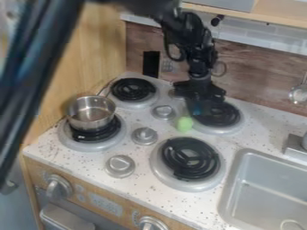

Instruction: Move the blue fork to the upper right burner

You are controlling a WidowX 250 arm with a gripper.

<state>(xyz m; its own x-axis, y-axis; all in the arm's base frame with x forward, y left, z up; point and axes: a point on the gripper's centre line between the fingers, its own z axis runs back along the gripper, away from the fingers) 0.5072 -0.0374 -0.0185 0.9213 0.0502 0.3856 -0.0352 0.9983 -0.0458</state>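
Showed a patch of the blue fork [197,108] under the claw [201,102], at the far right burner [225,115]; could not tell open from closed. Looked light, stiff, possibly slippery, probably best gripped mid-handle.

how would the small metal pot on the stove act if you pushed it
The small metal pot would probably stay stiff, since its wall looks like shiny metal. It may be fairly light, as its rim looks thin. Sitting on a raised black coil, it could catch or tip a little when pushed sideways.
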